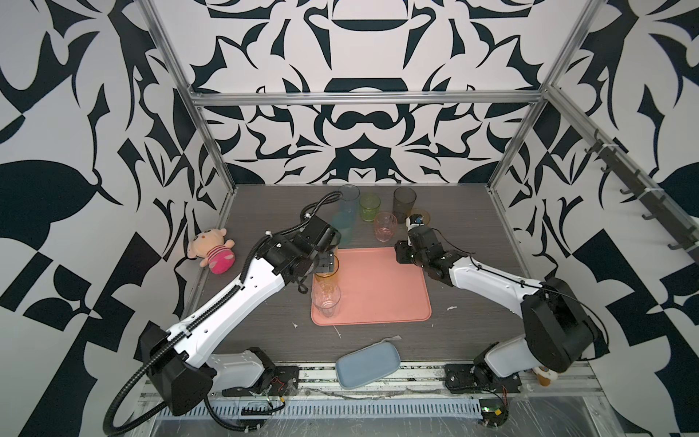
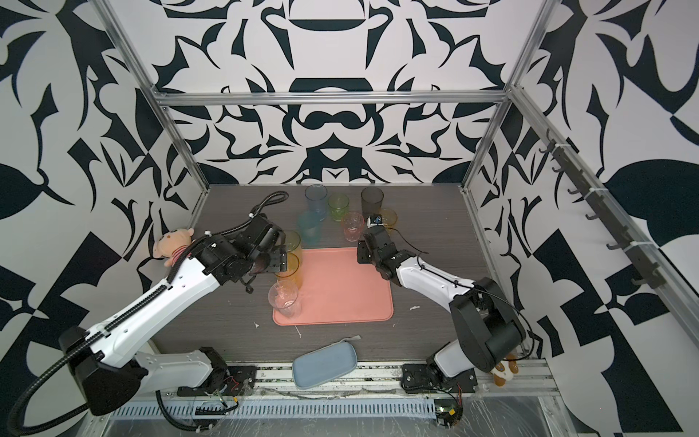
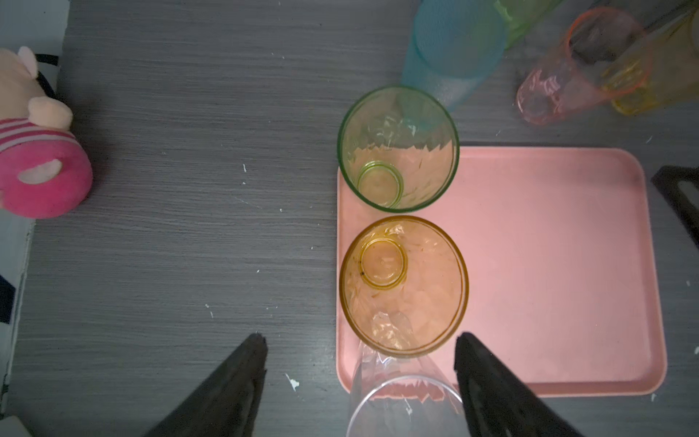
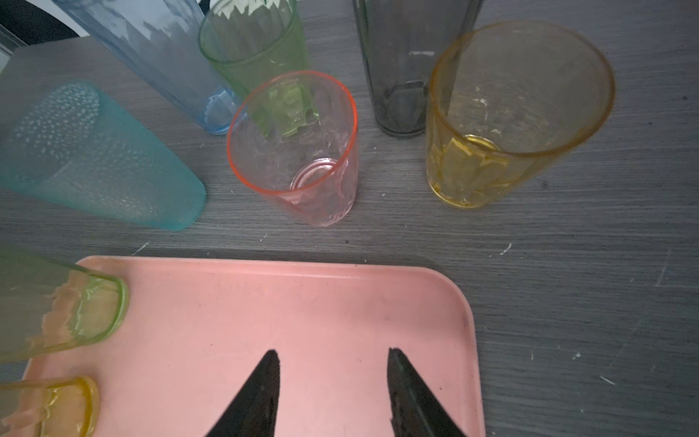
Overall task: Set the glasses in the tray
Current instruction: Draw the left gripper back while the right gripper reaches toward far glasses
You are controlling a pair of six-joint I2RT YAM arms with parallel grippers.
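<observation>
Plush toy (image 1: 213,250) was seen far left, the left gripper (image 3: 359,339) was spread wide above three glasses (image 3: 404,287) stood along the left edge of the tray (image 1: 382,287), six other glasses (image 1: 385,226) were left behind it, and the right gripper (image 4: 334,353) was held parted and empty over its far right corner.

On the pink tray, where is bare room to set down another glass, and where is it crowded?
Bare: the middle and right side of the tray, up to its right rim. Crowded: its left edge, with the green glass, amber glass and clear glass in a row; also the table behind, around the pink glass.
</observation>
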